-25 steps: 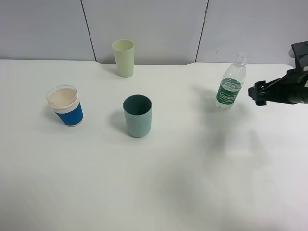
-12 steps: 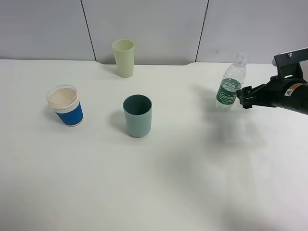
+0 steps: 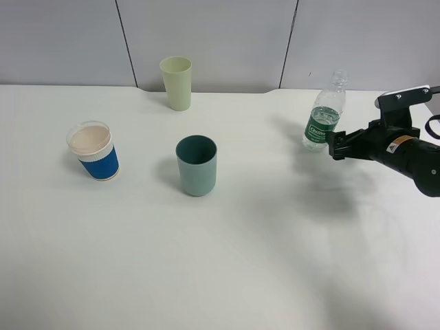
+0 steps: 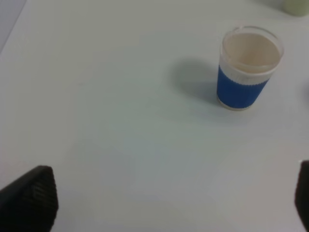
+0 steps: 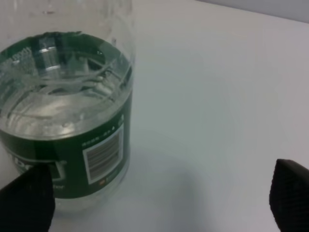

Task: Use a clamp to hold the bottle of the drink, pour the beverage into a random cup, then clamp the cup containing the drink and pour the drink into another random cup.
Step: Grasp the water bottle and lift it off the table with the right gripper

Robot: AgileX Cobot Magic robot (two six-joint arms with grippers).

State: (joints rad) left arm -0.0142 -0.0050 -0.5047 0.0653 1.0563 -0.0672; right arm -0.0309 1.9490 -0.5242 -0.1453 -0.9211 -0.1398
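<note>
A clear drink bottle (image 3: pixel 322 113) with a green label stands at the right back of the white table, leaning slightly. My right gripper (image 3: pixel 335 146) is open right beside it, on its right side. In the right wrist view the bottle (image 5: pixel 65 121) fills the space near one fingertip (image 5: pixel 26 198), and the gripper (image 5: pixel 157 203) has its jaws wide apart, not closed on the bottle. A blue paper cup (image 3: pixel 94 150) stands at the left, a teal cup (image 3: pixel 196 165) in the middle and a pale green cup (image 3: pixel 177 82) at the back. My left gripper (image 4: pixel 164 203) is open and empty, short of the blue cup (image 4: pixel 248 67).
The white table (image 3: pixel 240 261) ends at a grey panelled wall behind the pale green cup. The left arm is out of the exterior view. The pale green cup's base (image 4: pixel 295 6) shows at the edge of the left wrist view.
My right arm has moved left toward the bottle, and its open jaws now reach the bottle's side. The bottle has shifted slightly left and back. The cups have not moved.
</note>
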